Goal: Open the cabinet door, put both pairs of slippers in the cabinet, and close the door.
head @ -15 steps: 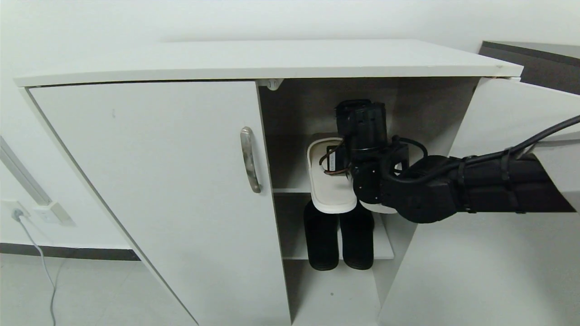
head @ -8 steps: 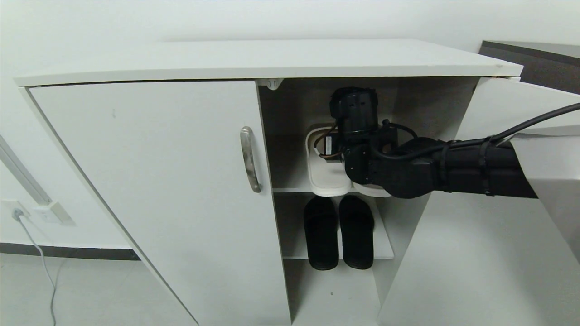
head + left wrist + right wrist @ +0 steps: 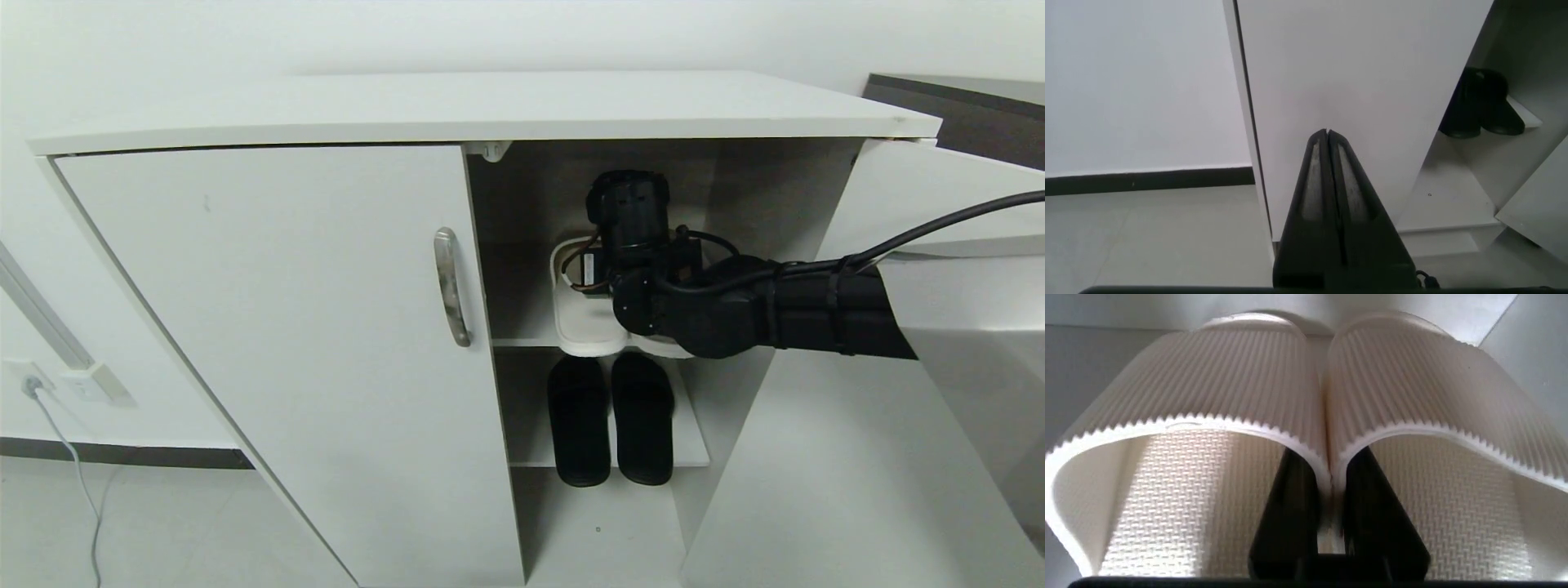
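The white cabinet has its right door swung open and its left door closed. A pair of white slippers lies on the upper shelf, heels at the front edge. My right arm reaches in over them. My right gripper is shut on the inner strap edges of both white slippers. The black slippers sit side by side on the lower shelf. My left gripper is shut with nothing in it, low in front of the closed left door.
A metal handle sits on the left door's edge. A wall socket with a cable is at the lower left. The black slippers and the bottom compartment show past the left gripper. Floor lies to the cabinet's left.
My right arm has moved deeper into the cabinet, carrying the white slippers from in front of the upper shelf's edge onto that shelf. The left arm stays put.
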`<state>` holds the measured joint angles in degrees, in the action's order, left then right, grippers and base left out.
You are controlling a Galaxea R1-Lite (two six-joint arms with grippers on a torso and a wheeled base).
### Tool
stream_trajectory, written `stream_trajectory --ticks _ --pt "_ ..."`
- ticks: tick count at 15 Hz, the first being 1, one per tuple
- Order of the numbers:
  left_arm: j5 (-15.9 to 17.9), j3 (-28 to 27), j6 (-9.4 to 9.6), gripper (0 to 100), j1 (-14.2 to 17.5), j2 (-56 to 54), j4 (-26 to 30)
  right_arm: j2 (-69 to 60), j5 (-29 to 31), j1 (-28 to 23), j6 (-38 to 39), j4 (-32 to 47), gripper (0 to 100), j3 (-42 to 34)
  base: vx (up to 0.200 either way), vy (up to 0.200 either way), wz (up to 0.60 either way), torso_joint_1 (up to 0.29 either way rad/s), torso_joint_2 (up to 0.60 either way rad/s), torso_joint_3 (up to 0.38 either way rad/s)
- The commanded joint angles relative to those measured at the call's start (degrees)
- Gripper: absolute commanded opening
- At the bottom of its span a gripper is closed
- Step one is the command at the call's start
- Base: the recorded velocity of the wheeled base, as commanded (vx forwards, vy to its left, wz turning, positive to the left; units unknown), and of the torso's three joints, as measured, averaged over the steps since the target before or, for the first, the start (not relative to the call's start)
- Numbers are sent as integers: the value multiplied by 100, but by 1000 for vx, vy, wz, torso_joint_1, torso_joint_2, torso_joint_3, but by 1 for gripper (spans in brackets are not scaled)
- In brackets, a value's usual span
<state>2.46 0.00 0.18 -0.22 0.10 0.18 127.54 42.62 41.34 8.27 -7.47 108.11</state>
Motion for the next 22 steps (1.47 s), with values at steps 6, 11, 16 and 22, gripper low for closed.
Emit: stream_trajectory --ticks 6,11,16,22 --pt "0 0 -9 0 -4 -1 -1 -141 1 67 0 79 100 -193 0 0 0 0 0 0" --pt "0 0 -9 0 -4 -1 -1 -642 45 261 17 35 100 -844 0 0 0 0 0 0" --pt "-35 0 -9 0 -4 -1 -1 -1592 62 621 35 -369 100 -2083 0 0 0 0 0 0" --pt "-35 0 -9 0 -4 -1 -1 -2506 18 1069 131 -940 100 -3648 0 0 0 0 0 0"
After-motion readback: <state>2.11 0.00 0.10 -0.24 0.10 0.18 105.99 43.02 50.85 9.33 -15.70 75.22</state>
